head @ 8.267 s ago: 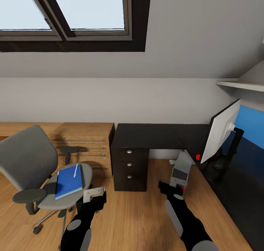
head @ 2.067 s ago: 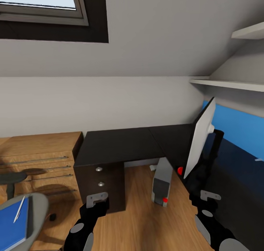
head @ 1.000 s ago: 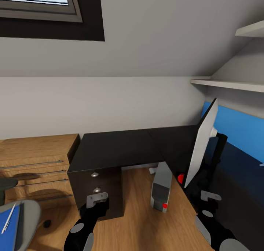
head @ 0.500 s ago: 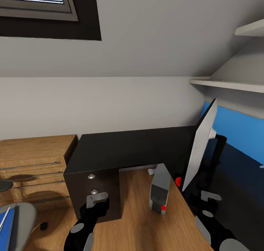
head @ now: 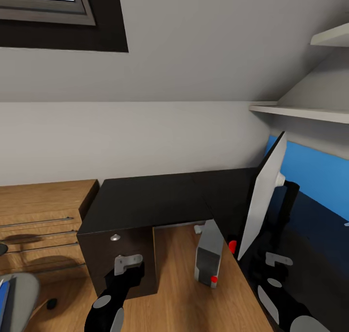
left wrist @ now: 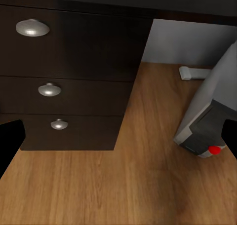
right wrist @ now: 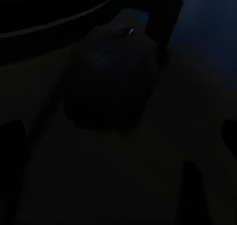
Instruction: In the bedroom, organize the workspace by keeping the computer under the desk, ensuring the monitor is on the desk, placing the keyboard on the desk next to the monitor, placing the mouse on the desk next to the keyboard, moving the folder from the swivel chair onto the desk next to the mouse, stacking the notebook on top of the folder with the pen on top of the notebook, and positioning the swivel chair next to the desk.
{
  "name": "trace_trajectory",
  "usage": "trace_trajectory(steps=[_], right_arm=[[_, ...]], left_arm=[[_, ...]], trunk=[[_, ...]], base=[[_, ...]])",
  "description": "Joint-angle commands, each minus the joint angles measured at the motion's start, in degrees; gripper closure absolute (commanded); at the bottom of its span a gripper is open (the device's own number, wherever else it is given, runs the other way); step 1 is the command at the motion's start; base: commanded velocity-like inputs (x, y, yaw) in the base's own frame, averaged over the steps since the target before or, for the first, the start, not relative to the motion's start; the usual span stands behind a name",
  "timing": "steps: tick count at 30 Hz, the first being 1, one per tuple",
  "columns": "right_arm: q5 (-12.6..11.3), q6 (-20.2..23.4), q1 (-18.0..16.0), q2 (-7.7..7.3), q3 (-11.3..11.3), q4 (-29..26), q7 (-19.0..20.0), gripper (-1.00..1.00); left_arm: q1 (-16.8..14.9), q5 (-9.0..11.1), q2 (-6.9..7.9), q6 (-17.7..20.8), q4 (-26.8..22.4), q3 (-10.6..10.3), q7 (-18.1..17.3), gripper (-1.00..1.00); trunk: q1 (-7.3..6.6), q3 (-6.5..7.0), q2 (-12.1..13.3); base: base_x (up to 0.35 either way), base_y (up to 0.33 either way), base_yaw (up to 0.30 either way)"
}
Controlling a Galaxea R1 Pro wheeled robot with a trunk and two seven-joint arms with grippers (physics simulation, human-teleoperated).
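Note:
The black-topped desk (head: 145, 198) runs from its three-drawer unit (head: 116, 261) round to the right, along a blue back panel (head: 317, 169). The monitor (head: 261, 198) stands on it at the right, seen edge-on with its pale back towards me. Under the desk the grey computer (head: 209, 252) stands on the floor, and it also shows as the computer (left wrist: 205, 121) beside the drawers (left wrist: 64, 87). My left gripper (head: 128, 265) hangs open and empty before the drawer unit. My right gripper (head: 277, 261) is open over the dark desktop near the monitor's round base (right wrist: 111, 82). A sliver of the swivel chair (head: 22, 298) sits bottom left.
A light wooden dresser (head: 39, 215) stands left of the desk. A small black caster of the chair stands on the wooden floor (head: 179, 298). A white shelf (head: 300, 112) juts out above the monitor. A sloped ceiling with a window (head: 58, 11) is overhead.
The whole view has swung right and moved closer to the desk, so the chair with its blue folder has slid almost out at the left. Both grippers keep their pose.

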Motion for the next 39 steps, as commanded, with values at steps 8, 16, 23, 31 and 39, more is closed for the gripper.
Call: trace_trajectory(steps=[8, 16, 23, 31, 39], right_arm=[[-0.6, -0.3, 0.0, -0.06, 0.4, 0.0, -0.3, -1.0], [-0.6, -0.3, 0.0, -0.06, 0.4, 0.0, -0.3, -1.0], [-0.6, -0.3, 0.0, -0.06, 0.4, 0.0, -0.3, -1.0], [-0.6, -0.3, 0.0, -0.06, 0.4, 0.0, -0.3, -1.0], [-0.6, -0.2, 0.0, -0.06, 0.4, 0.0, -0.3, -1.0]], left_arm=[[0.0, 0.5, 0.0, 0.2, -0.1, -0.1, 0.5, -1.0], [0.0, 0.5, 0.0, 0.2, -0.1, -0.1, 0.5, -1.0], [0.0, 0.5, 0.0, 0.2, 0.0, -0.1, 0.5, -1.0], [0.0, 0.5, 0.0, 0.2, 0.7, -0.1, 0.5, -1.0], [0.0, 0.5, 0.0, 0.2, 0.7, -0.1, 0.5, -1.0]], trunk=[[0.0, -0.07, 0.0], [0.0, -0.07, 0.0], [0.0, -0.07, 0.0], [0.0, -0.07, 0.0], [0.0, -0.07, 0.0]], base=[[0.003, -0.018, 0.0], [0.029, -0.018, 0.0], [0.179, -0.002, 0.0], [0.025, 0.0, 0.0], [0.001, 0.0, 0.0]])
